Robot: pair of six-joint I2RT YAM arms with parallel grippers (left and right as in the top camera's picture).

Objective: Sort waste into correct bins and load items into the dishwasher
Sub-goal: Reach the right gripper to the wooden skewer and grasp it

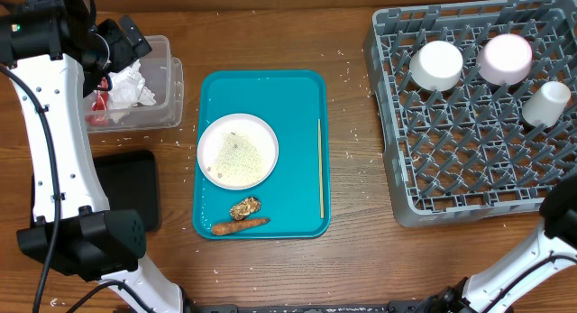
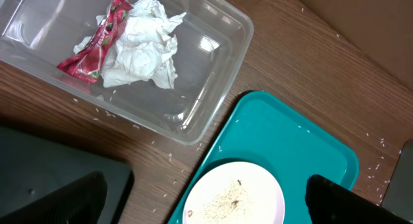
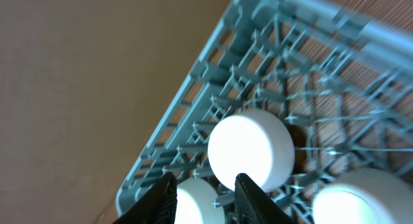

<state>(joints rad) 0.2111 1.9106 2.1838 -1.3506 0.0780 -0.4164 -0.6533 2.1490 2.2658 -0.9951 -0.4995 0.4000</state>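
My left gripper point(image 1: 126, 44) point(image 2: 206, 201) hangs wide open above the clear bin point(image 1: 171, 96) point(image 2: 213, 101), holding nothing. The crumpled napkin point(image 1: 131, 86) point(image 2: 145, 46) and red wrapper point(image 1: 97, 104) point(image 2: 97, 46) lie in that bin. On the teal tray point(image 1: 297, 105) are a white plate point(image 1: 263, 133) point(image 2: 264, 179) with rice point(image 1: 236, 155), a brown chunk point(image 1: 244, 207) and a carrot piece point(image 1: 242, 225). The grey dishwasher rack point(image 1: 451, 169) point(image 3: 193, 88) holds two upturned bowls point(image 1: 437, 65) point(image 1: 505, 58) and the cup point(image 1: 547, 104) point(image 3: 193, 208). My right gripper point(image 3: 205, 198) is open, apart from the cup.
The flat black bin point(image 1: 126, 182) point(image 2: 39, 166) lies in front of the clear one. A thin wooden stick point(image 1: 320, 169) lies along the teal tray's right side. Stray rice grains dot the wooden table around the tray. The right arm's links point(image 1: 559, 223) cross the rack's near right corner.
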